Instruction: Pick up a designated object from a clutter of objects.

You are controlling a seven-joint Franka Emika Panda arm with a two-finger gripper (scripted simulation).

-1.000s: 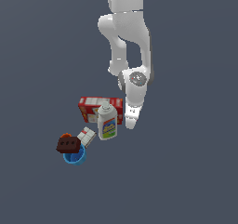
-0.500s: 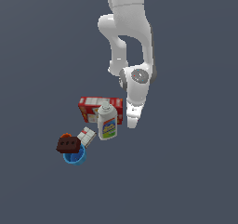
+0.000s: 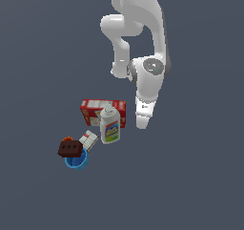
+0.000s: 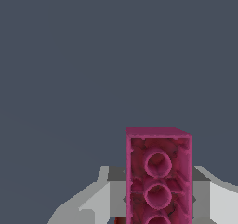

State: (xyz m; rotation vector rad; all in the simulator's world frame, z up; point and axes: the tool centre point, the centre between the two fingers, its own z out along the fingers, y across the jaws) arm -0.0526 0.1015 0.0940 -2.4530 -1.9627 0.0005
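Magenta-pink brick (image 4: 158,176) sits clamped between the two grey fingers (image 4: 116,195) of my gripper (image 4: 158,200), seen only from the wrist view; its hollow underside with a row of round tubes faces the camera, and its long axis runs along the fingers, out past their tips over bare grey floor. I read the jaws as pressed in on both of its long sides. From the exterior view the brick itself is hidden; the gripper (image 3: 143,121) hangs at the end of the white arm (image 3: 143,24), just to the exterior view's right of the clutter. There I note the red cracker box (image 3: 95,110) lying far back, the white bottle (image 3: 109,125) standing before it, the small white box (image 3: 88,140) near the bottle's left, then the dark brown holed brick (image 3: 70,148) resting over the blue cup (image 3: 77,162), with an orange item (image 3: 67,139) peeking just behind.
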